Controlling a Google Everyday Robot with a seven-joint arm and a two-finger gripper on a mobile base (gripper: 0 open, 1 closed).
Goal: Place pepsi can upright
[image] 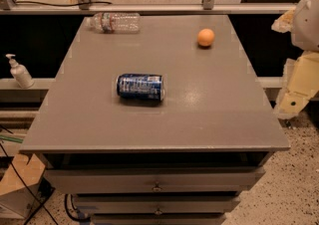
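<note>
The pepsi can (140, 86) is dark blue with white and light-blue print. It lies on its side near the middle of the grey cabinet top (214, 114), its long axis running left to right. My gripper (294, 97) is part of the cream-coloured arm at the right edge of the view, off the cabinet top and well to the right of the can. It holds nothing that I can see.
A clear plastic bottle (113, 22) with a red-and-white label lies at the back left of the top. An orange ball (206, 37) sits at the back right. A white pump bottle (20, 72) stands on a ledge to the left. Drawers (157, 181) are below the front edge.
</note>
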